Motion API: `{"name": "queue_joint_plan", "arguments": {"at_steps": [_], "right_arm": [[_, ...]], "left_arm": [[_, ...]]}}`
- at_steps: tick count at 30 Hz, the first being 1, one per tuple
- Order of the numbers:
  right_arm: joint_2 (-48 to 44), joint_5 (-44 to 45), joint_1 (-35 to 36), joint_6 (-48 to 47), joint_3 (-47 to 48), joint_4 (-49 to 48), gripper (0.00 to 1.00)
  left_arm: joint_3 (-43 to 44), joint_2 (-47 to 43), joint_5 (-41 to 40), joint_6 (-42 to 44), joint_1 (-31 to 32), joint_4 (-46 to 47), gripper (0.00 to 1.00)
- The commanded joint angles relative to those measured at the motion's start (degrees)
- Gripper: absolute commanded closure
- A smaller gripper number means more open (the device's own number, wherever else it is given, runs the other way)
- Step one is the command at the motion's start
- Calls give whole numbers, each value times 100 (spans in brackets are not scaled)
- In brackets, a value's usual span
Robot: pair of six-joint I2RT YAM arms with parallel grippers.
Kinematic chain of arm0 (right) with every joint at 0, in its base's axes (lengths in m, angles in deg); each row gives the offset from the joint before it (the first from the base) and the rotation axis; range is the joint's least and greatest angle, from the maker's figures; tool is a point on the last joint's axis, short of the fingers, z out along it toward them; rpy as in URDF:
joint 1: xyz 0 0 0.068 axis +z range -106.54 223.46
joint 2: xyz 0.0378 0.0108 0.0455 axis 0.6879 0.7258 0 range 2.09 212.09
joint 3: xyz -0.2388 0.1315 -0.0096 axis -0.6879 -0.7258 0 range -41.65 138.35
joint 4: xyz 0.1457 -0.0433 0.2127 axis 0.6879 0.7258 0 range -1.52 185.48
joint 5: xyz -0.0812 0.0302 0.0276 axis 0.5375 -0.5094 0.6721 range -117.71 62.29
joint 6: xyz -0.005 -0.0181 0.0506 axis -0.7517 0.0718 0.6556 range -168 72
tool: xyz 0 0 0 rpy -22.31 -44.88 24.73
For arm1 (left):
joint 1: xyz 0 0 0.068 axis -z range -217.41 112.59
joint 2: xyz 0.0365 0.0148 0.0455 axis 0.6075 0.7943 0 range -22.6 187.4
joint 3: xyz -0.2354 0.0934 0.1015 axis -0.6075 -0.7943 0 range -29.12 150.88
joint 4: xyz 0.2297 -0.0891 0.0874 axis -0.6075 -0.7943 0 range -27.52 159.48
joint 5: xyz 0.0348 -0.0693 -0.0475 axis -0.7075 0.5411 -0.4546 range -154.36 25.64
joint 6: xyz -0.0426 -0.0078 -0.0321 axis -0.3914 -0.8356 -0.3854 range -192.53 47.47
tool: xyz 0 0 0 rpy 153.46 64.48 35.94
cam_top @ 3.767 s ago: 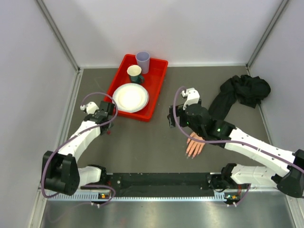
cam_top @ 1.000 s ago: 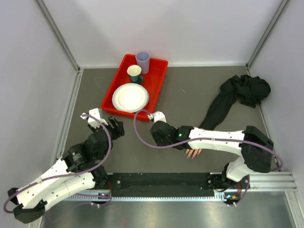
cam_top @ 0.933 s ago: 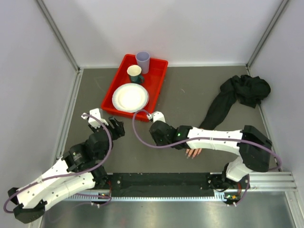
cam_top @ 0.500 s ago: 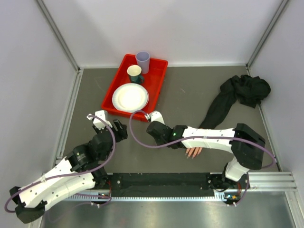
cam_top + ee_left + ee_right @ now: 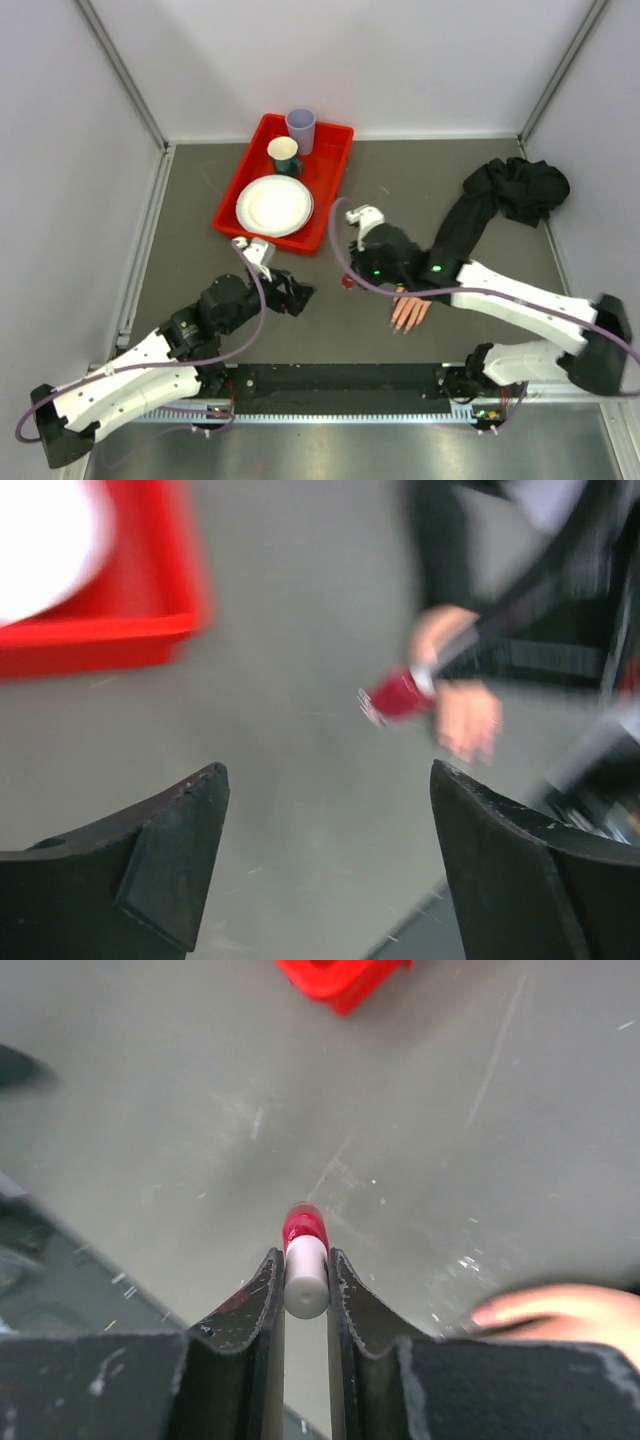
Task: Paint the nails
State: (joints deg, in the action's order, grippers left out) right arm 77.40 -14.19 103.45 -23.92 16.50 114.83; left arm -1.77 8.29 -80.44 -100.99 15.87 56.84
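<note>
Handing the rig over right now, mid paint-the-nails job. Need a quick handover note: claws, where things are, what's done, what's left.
Left claw: open, empty, pointed toward the bottle.
Right claw: shut on the small red-and-white nail polish bottle, held over the grey table, just left of the hand.
Skin-coloured mannequin hand: flat on the table, fingers toward the near edge, partly under the right arm; black sleeve trails to the far right.
Done: bottle picked up.
Left: cannot tell if the bottle is open; the nails are too small to judge, so probably all the painting.
</note>
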Motion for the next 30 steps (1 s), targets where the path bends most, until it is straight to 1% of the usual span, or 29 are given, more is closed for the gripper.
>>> {"name": "queue_joint_plan", "arguments": {"at_steps": [1,2,3,5,6,8,10,11,12,13,17,23,26,28,30], "right_arm": [[-1463,-1253,-556,-561,-67,642,100],[-1606,-1473,-637,-631,-32,809,100],[-1764,-1710,-672,-728,-6,941,100],[-2045,-1904,-664,-790,91,1319,100],[-2125,-2106,-681,-790,109,1407,100],[-2396,-2291,-672,-782,144,1610,100],[-2564,-2459,-672,-773,161,1741,100],[-2652,-2494,-672,-764,205,1786,100],[-2775,-2581,-672,-755,214,1830,100],[-2819,-2635,-672,-746,214,1847,100],[-2908,-2977,-672,-694,188,1795,100],[-2925,-3233,-672,-624,39,1462,100],[-2917,-3206,-672,-606,3,1338,100],[-2943,-3276,-672,-588,-31,1145,100],[-2934,-3356,-672,-606,-49,1031,100]], "left_arm": [[155,372,2651,807,-1,1895,12],[226,652,3097,851,-1,1949,12],[287,803,3345,913,-1,2020,12],[419,1249,3776,974,-1,2248,11],[455,1392,4231,1018,-1,2327,11],[595,1778,4620,1089,-10,2424,11],[709,2068,4929,1343,-1,2442,11],[719,2139,5017,1422,-1,2547,11],[719,2218,5331,1467,-1,2669,11],[710,2350,5465,1476,7,2775,11],[710,2640,5905,1476,7,3311,13],[727,2966,6037,1397,7,3699,18],[789,3194,6107,1300,16,3822,28],[842,3361,6169,1239,16,3857,32],[842,3423,6283,1177,16,3953,33]]}}
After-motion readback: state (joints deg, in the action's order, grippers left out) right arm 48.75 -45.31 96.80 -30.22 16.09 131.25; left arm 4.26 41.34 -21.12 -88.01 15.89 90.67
